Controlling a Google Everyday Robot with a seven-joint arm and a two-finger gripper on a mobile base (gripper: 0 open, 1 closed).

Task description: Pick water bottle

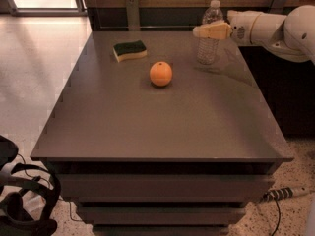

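Note:
The water bottle (208,45) is small, clear and ribbed with a white cap. It stands upright on the grey table (162,117) near the far right corner. My gripper (206,31) reaches in from the right at the height of the bottle's upper half. Its cream-coloured tip crosses in front of the bottle. The white arm (275,28) stretches off to the right edge of the camera view.
An orange (161,73) sits on the table left of the bottle. A green and yellow sponge (130,50) lies at the far left. A wall runs behind the table. Dark straps (19,200) and a cable (280,194) lie on the floor.

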